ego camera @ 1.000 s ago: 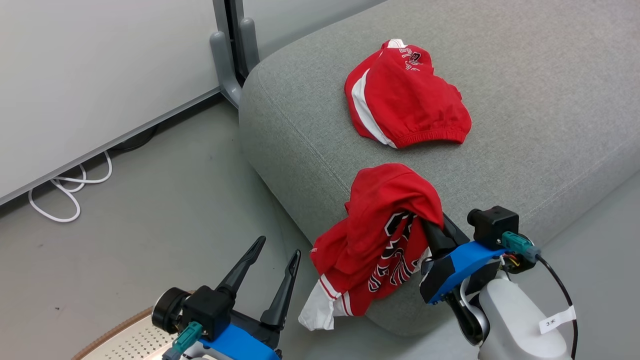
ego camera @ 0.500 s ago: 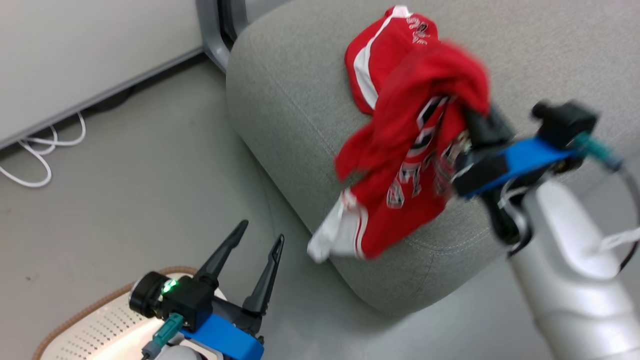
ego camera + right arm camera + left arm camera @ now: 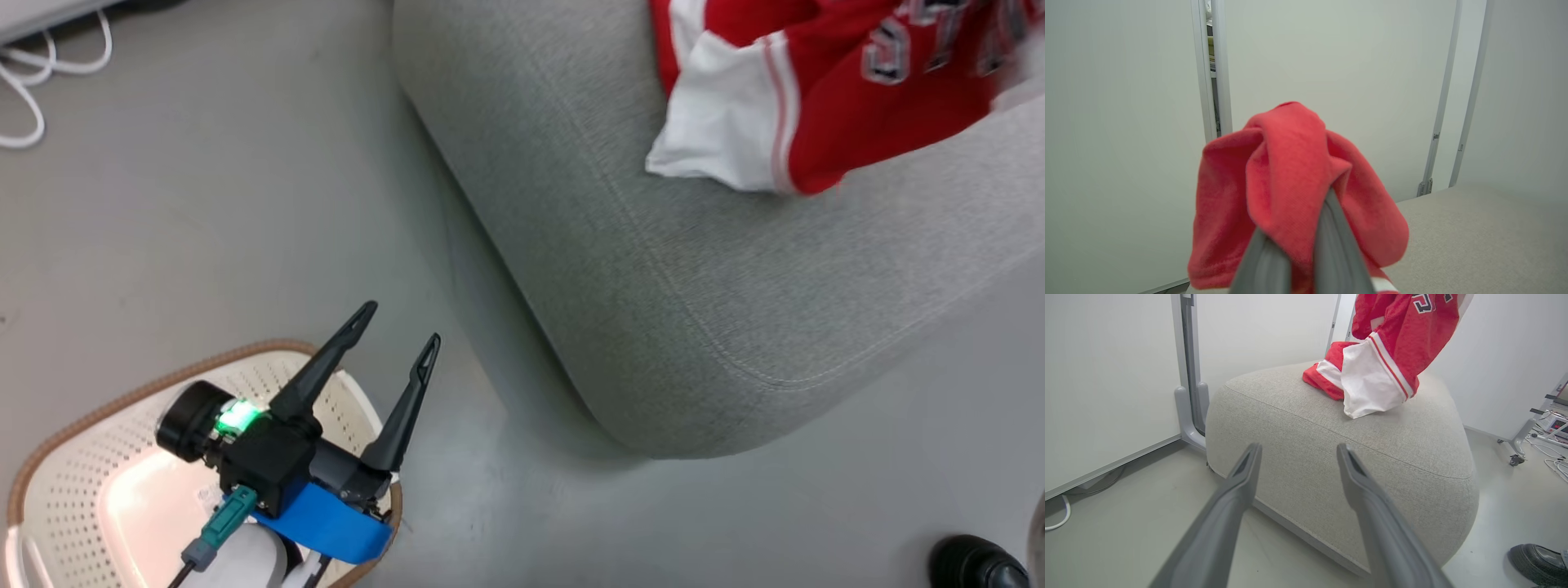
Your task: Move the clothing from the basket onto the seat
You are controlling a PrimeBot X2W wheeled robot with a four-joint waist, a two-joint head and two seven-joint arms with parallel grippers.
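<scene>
My right gripper (image 3: 1300, 245) is shut on the lettered red garment (image 3: 1290, 171), whose cloth drapes over the fingertips. That garment (image 3: 857, 90) hangs above the grey sofa (image 3: 694, 286), its white trim brushing the seat. In the left wrist view the same garment (image 3: 1400, 339) dangles from the top, and a second red garment (image 3: 1323, 373) with a white stripe lies on the sofa (image 3: 1331, 428) behind it. My left gripper (image 3: 402, 322) is open with nothing in it above the cream perforated basket (image 3: 73, 482), short of the sofa's corner. The left gripper (image 3: 1298, 447) points at the sofa's side.
Grey floor lies between the basket and the sofa. A white cable (image 3: 33, 82) curls on the floor at the far left, beside a white wall panel with a grey post (image 3: 1188, 396). A person's black shoe (image 3: 971, 563) stands near the sofa's front corner.
My right gripper has lifted the lettered garment off the sofa's front edge, higher and further over the seat. The head view has tilted down, showing more of the basket.
</scene>
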